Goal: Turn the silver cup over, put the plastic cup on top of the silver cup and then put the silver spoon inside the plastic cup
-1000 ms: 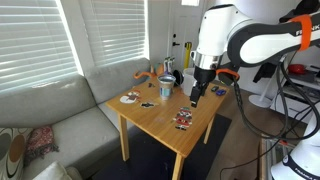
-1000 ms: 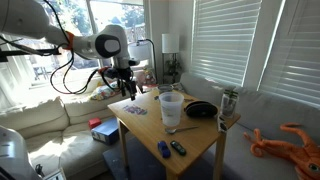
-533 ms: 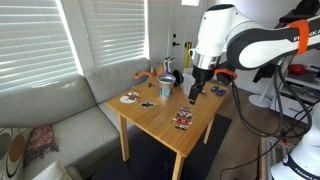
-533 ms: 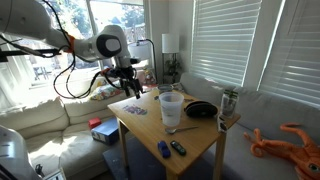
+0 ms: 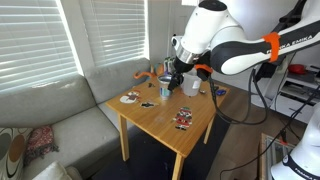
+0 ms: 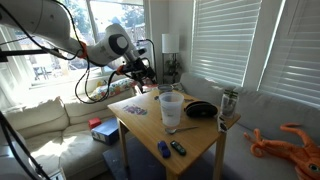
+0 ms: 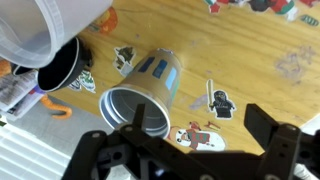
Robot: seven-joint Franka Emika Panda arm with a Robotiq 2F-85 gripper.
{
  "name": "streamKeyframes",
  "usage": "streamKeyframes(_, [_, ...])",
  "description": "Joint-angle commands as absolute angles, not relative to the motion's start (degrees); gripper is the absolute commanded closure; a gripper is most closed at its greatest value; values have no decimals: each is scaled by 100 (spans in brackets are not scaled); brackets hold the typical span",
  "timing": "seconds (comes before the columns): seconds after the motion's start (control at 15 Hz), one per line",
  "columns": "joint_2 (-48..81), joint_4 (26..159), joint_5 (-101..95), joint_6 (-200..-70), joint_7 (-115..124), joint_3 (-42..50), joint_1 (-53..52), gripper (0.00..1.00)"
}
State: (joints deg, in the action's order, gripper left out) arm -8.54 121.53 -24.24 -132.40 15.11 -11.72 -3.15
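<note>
The silver cup [image 7: 145, 95] lies just ahead of my gripper in the wrist view, its open mouth toward the camera. In an exterior view it stands at the table's corner by the sofa [image 6: 229, 101]. The plastic cup [image 6: 170, 108] stands upright mid-table; it also shows in the other exterior view [image 5: 165, 88] and as a white rim at the wrist view's top left [image 7: 45, 25]. My gripper [image 7: 190, 150] [image 5: 178, 80] is open and empty, above the table a short way from both cups. The spoon lies on the table by the plastic cup.
A dark glasses case [image 6: 200, 110] sits between the two cups, also in the wrist view [image 7: 60, 65]. Flat figure stickers [image 7: 220, 100] lie on the wooden table [image 5: 170, 125]. Small blue objects [image 6: 165, 150] lie near one table edge. A sofa [image 5: 60, 110] borders the table.
The arm has swung from the table's outer edge toward the far side, bringing my gripper close to the plastic cup. The cups have not moved.
</note>
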Motion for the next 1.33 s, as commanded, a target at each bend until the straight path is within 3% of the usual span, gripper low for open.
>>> streamKeyframes(0.0, [-193,11513,-2547,-13556,1389,-1066,-366,0])
streamKeyframes(0.73, [583,10983,-1573,-13513,753,-712,-422,3])
streamKeyframes(0.8, [614,10961,-1539,-13471,714,-694,-428,12])
streamKeyframes(0.87, [644,10941,-1661,-13384,829,-667,-449,28])
streamKeyframes(1.27, [713,10835,-2205,-12974,1421,-596,-597,68])
